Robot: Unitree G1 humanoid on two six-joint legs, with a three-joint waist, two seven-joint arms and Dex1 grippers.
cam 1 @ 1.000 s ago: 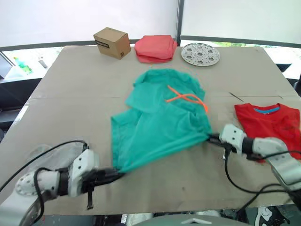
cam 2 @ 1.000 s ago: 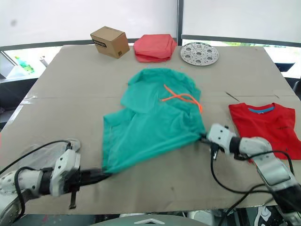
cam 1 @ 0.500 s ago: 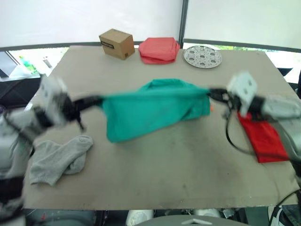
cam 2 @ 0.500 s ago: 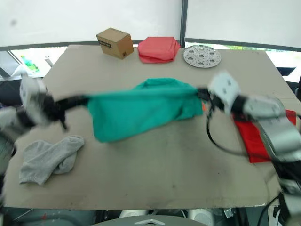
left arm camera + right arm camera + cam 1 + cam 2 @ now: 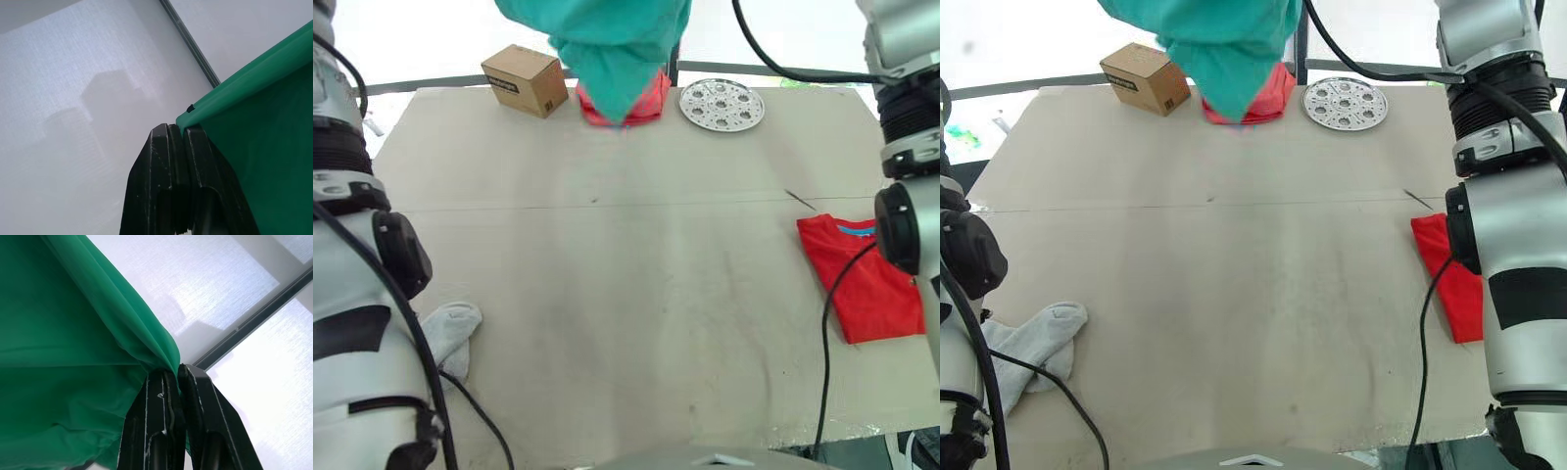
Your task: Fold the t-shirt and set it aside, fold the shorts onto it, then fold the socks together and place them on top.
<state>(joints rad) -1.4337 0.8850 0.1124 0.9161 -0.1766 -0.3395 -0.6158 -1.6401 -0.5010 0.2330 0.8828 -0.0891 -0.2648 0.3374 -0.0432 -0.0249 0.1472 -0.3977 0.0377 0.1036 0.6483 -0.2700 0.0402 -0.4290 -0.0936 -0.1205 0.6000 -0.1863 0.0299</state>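
Bright window blinds back our left gripper [image 5: 182, 131] and right gripper [image 5: 175, 373], both clamped on the shorts [image 5: 612, 44], which hang straight below, stretched between them.

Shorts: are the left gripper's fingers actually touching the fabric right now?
Touching. The left wrist view shows the left gripper with its fingers pinched shut on the hem edge of the shorts, no gap between them.

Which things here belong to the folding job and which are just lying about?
Job: shorts, pinched by left gripper and right gripper; t-shirt; socks.
Lying about: cardboard box; folded pink cloth; round metal plate.
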